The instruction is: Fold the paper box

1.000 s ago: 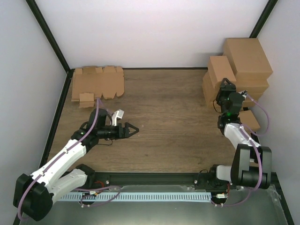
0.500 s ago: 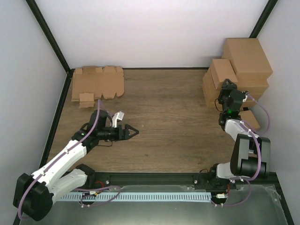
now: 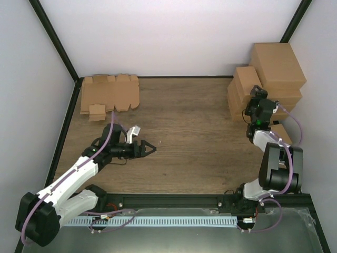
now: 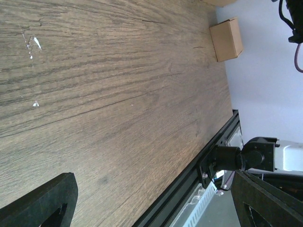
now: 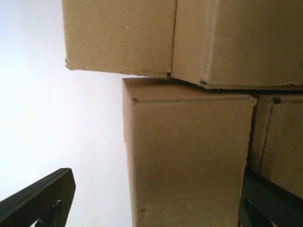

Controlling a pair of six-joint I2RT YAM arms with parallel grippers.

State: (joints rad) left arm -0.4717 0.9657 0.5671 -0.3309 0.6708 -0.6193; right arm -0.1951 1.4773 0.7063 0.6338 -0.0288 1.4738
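Hidden: in the top view the right fingers (image 5: 42, 198) are lost against the dark wrist, right up at the stack of cartons (image 3: 276, 66); only their own camera shows them
Cut off: both wrist views crop the fingers at the bottom corners, so only slanted black stubs show
Hard to tell: whether the right fingers touch the middle carton (image 5: 189, 156) that fills their view; the right-hand one overlaps its lower edge, but contact can't be judged
Left fingers (image 4: 45, 201): spread wide, one at each bottom corner of their view, with bare wood grain between them and nothing held
Right fingers: also spread wide, sitting either side of the middle carton's face, pinching nothing that can be seen
Left arm (image 3: 79, 171): stretched low over the tabletop (image 3: 189, 132) from the near left corner, wrist tilted down, fingers pointing right toward the middle
Right arm (image 3: 276, 168): folded up tight on the right side, wrist raised and aimed at the far-right stack, a small carton (image 3: 281, 133) just beside its forearm
Paper box (image 3: 109, 95): lying flat and unfolded in the far left corner of the tabletop, tabs showing along its edges, near the left arm's elbow cable but well apart from both sets of fingers
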